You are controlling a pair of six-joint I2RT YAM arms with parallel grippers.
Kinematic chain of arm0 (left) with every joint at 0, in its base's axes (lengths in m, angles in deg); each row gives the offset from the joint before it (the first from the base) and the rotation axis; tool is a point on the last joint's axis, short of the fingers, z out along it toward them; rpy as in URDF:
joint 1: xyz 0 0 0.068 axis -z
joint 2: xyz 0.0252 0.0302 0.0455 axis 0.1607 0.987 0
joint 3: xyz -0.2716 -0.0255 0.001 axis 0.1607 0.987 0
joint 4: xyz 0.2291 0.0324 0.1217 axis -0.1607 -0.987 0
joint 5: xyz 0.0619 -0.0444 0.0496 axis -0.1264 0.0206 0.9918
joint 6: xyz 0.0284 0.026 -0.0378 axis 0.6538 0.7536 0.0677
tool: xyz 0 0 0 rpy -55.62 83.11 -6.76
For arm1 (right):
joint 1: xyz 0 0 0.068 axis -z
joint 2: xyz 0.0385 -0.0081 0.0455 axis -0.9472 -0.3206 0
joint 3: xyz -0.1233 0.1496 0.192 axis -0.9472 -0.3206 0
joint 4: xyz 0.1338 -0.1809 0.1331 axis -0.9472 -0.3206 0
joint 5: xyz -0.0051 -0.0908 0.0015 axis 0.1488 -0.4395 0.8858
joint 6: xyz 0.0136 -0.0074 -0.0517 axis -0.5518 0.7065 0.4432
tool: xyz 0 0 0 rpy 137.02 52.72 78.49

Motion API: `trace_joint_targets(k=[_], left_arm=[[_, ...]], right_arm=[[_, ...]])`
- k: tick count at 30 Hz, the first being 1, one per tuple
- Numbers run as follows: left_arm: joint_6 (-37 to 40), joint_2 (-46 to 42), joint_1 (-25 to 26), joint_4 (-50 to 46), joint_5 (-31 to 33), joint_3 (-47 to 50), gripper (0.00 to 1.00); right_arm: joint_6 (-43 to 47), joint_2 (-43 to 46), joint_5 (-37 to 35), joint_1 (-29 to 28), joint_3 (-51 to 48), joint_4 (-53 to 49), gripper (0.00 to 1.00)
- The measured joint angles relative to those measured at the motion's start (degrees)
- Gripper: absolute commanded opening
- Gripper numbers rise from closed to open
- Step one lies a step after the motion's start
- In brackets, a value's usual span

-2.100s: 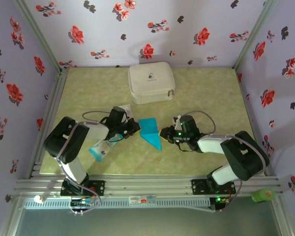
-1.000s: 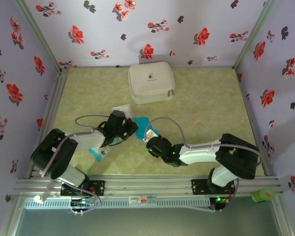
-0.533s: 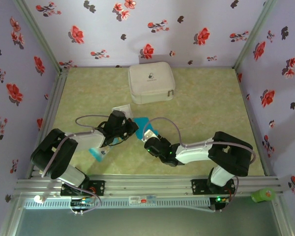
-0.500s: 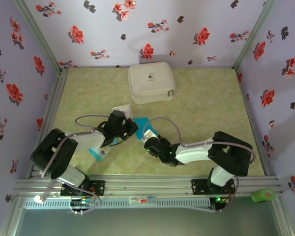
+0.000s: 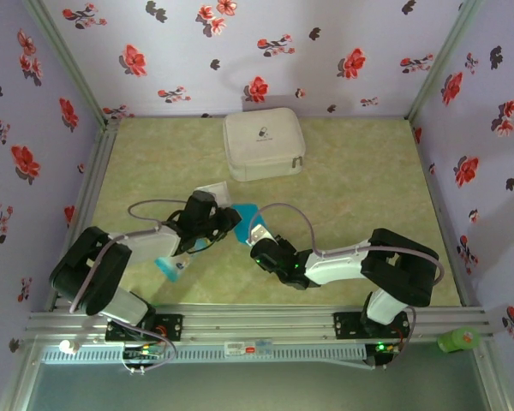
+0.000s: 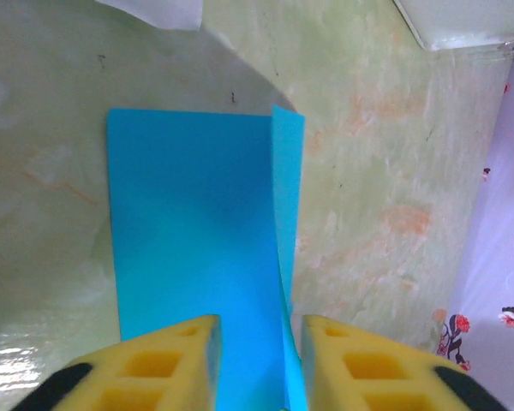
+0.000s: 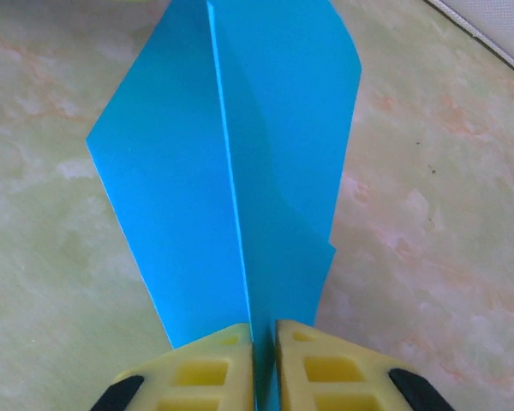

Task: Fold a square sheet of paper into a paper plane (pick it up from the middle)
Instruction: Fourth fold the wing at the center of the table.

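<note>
Blue paper's crease between closing fingers of right tool [image 7: 264, 332] (left tool [image 6: 259, 332] narrowly parted astride its upright flap)

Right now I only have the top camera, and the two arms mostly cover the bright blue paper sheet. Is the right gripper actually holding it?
Observer: Not yet. On the right wrist camera, the right gripper is still closing around a raised centre crease of the bright blue paper sheet.
Operator: And the left one?
Observer: The left gripper is open. Its yellow fingers stand apart, with the sheet lying between them.
Operator: Is the sheet flat on that side?
Observer: Not wholly. A narrow strip along one edge stands up, close to one finger.
</note>
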Motion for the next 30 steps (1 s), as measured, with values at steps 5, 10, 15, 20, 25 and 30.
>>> trace_joint_targets(k=[5, 10, 15, 20, 25, 30], left_arm=[[1.36, -0.39, -0.68, -2.32, -0.07, -1.16, 0.51], [2.71, -0.37, -1.03, -3.87, -0.76, -2.27, 0.61], [4.07, 1.05, -1.6, -4.66, -2.64, -4.92, 0.65], [4.35, 4.04, -1.92, -4.66, -4.76, -7.63, 0.6], [4.44, 6.99, -2.05, -4.7, -6.67, -8.63, 0.41], [4.2, 7.37, -2.05, -4.66, -7.58, -8.66, 0.31]], right_arm=[[-0.68, 0.0, 0.02, 0.0, -0.15, 0.74, 0.1], [-0.9, 0.0, 0.24, 0.0, -0.74, 1.7, 0.1], [-0.9, 0.0, 0.83, 0.0, -1.25, 2.56, 0.1], [-0.9, 0.02, 1.11, 0.0, -1.31, 2.95, 0.1], [-0.87, 0.02, 1.4, 0.0, -1.86, 3.19, 0.13], [-1.38, 0.02, 2.4, 0.22, -2.12, 3.17, 0.13]])
